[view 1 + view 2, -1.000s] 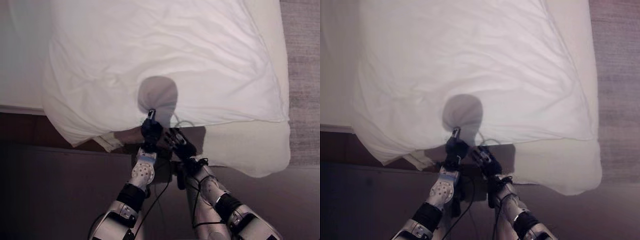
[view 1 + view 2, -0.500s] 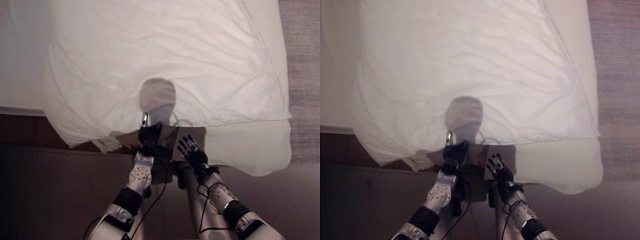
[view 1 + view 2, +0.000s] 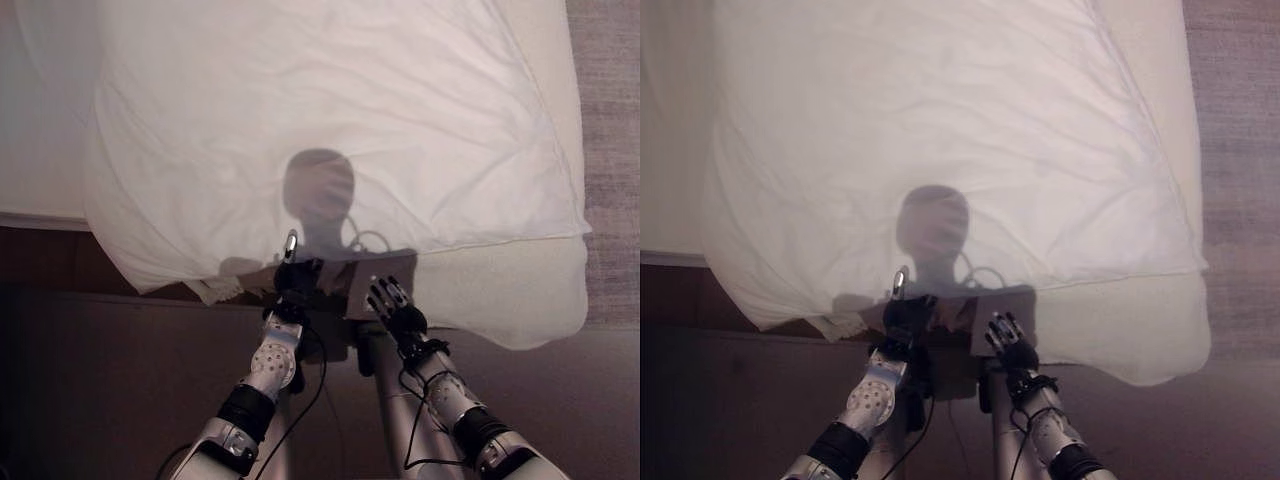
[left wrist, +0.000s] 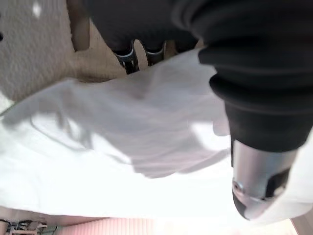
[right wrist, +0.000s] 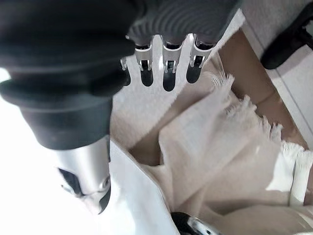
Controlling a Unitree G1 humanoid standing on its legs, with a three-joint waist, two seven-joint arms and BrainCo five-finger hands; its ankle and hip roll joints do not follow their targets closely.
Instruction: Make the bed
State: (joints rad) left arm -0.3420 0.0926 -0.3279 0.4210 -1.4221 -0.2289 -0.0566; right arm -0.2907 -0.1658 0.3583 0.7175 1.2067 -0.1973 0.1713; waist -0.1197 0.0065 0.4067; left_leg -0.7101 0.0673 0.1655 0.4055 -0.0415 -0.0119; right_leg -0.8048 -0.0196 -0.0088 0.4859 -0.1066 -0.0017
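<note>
A white duvet (image 3: 330, 130) covers the bed, its near edge hanging over the foot. My left hand (image 3: 293, 277) sits at the middle of that edge. In the left wrist view the duvet's cloth (image 4: 146, 127) lies beside the open fingers (image 4: 128, 58), not pinched. My right hand (image 3: 394, 303) hovers just right of it, below the edge, fingers (image 5: 167, 73) straight and spread, holding nothing. A beige fringed throw (image 5: 220, 161) lies crumpled under the duvet's edge beneath that hand.
The cream mattress corner (image 3: 510, 295) sticks out below the duvet at the right. A dark wooden bed end (image 3: 100, 340) runs across below the hands. Grey carpet (image 3: 612, 150) lies along the bed's right side. A bit of the throw (image 3: 215, 290) pokes out left of my left hand.
My right hand has drawn back from the duvet's edge and shifted right. The left hand has stayed at the edge.
</note>
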